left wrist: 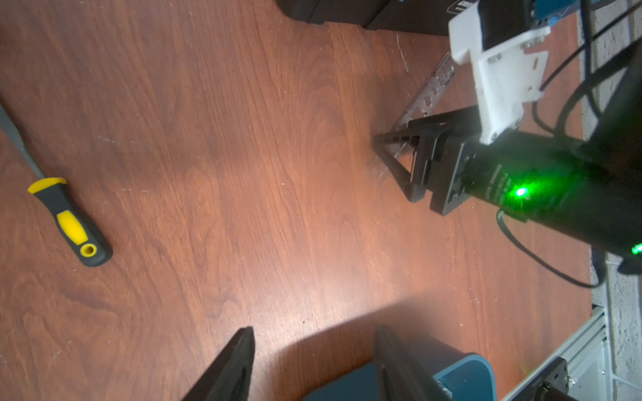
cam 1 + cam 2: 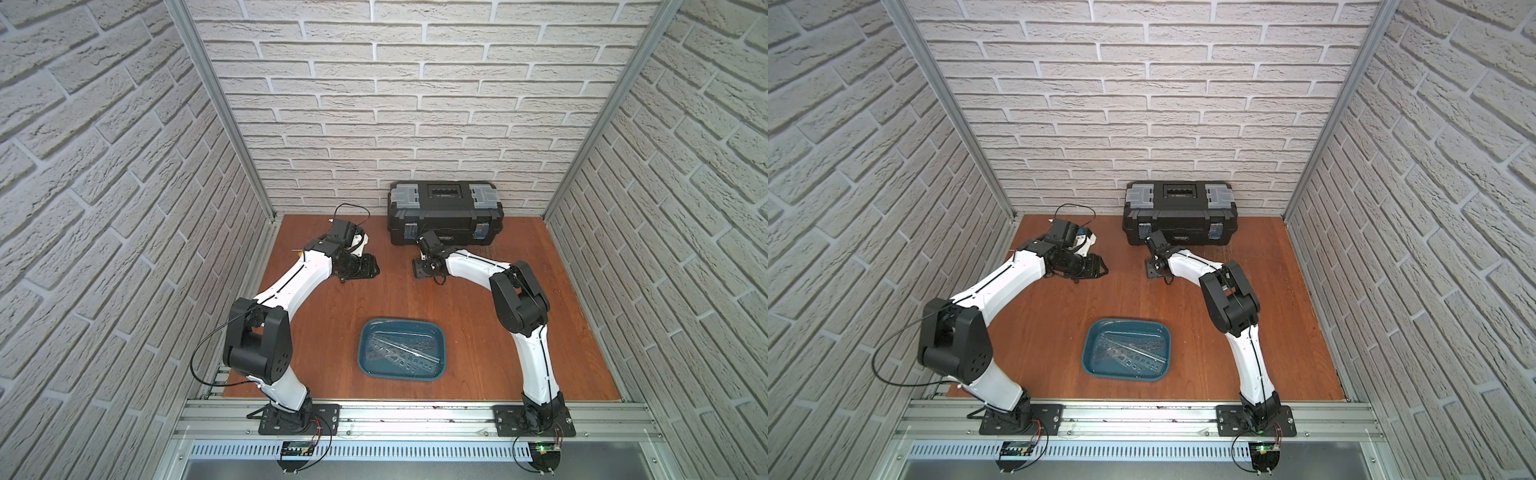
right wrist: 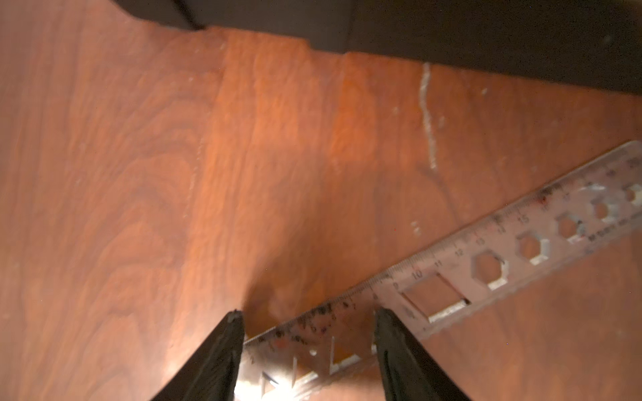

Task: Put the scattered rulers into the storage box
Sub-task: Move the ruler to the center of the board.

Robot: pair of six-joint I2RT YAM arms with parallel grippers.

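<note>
The teal storage box (image 2: 365,332) (image 2: 1090,336) sits near the table's front middle, with several clear rulers (image 2: 405,353) lying across its floor. One more ruler (image 3: 486,264) (image 1: 430,92) lies flat on the wood in front of the toolbox. My right gripper (image 3: 307,312) (image 2: 417,269) is low over one end of it, open, with the ruler running between and under its fingertips. My left gripper (image 1: 314,331) (image 2: 374,266) hovers open at the back left with nothing between its fingers. A corner of the storage box (image 1: 465,368) shows beyond them.
A black toolbox (image 2: 444,212) (image 2: 1179,212) with grey lid compartments stands against the back wall, close behind the right gripper. A yellow-and-black screwdriver (image 1: 69,222) lies on the wood near the left arm. Brick walls close in the sides.
</note>
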